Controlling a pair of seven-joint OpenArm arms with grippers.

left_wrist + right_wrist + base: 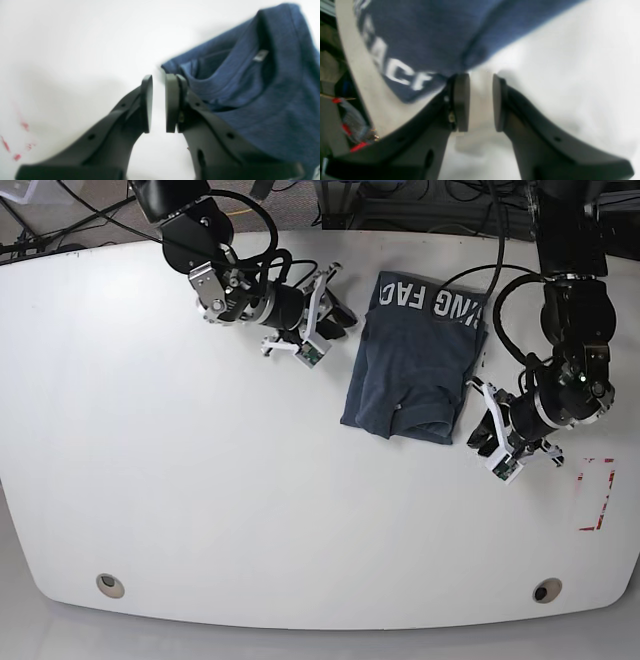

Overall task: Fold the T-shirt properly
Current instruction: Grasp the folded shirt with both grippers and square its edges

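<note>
The slate-blue T-shirt [415, 360] lies folded into a narrow panel on the white table [200, 480], white lettering at its far end and the collar at its near end. In the left wrist view the collar and neck label of the T-shirt [262, 82] sit just right of my left gripper [158, 77], which is open with only table between its pads. My left gripper [480, 435] is by the shirt's near right corner. My right gripper [480, 76] is open and empty beside the lettered hem of the T-shirt [425, 32]. In the base view my right gripper [343, 308] is off the shirt's far left corner.
Red tape marks [597, 495] sit on the table near its right side, also seen as red marks [17, 142]. The table edge [352, 70] runs close to the right gripper, with clutter beyond it. Cables [300, 200] hang behind the table.
</note>
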